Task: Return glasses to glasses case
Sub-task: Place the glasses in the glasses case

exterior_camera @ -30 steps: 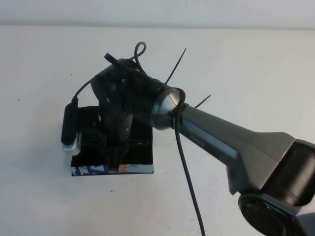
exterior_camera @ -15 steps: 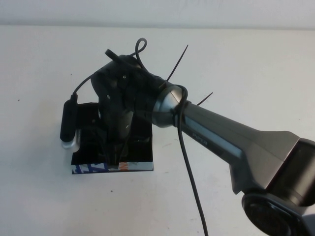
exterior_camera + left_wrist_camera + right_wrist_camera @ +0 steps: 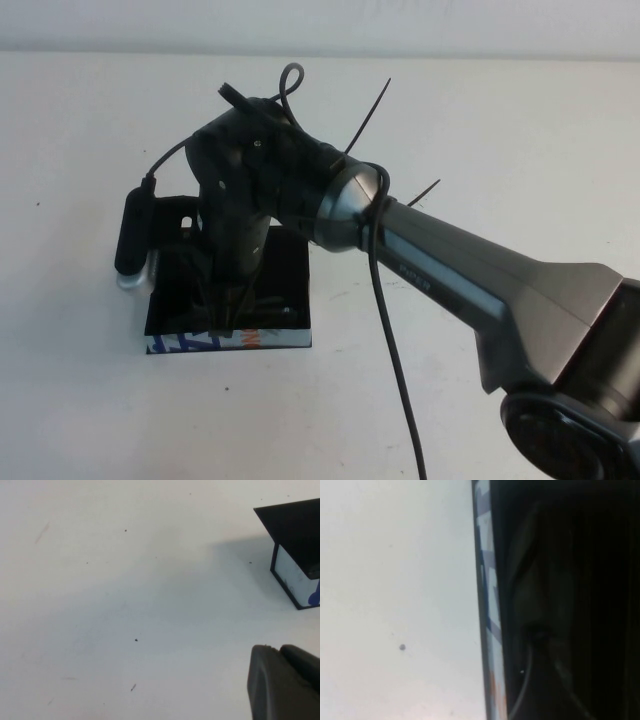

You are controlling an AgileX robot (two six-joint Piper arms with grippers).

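Right gripper (image 3: 222, 312) hangs over the flat black glasses case (image 3: 285, 290); left closed, over bare table.

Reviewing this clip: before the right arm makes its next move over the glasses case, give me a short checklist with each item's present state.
1. Right end effector sits low over the glasses case: ok.
2. Right end effector open, glasses let go: cannot tell; its tips blend into the black case in the high view.
3. Glasses inside the case: a curved dark frame shows against the black interior in the right wrist view, but full seating: cannot tell.
4. Case flat on the table, printed edge strip towards the robot: ok.
5. Left end effector parked apart from the case, above bare table: ok.
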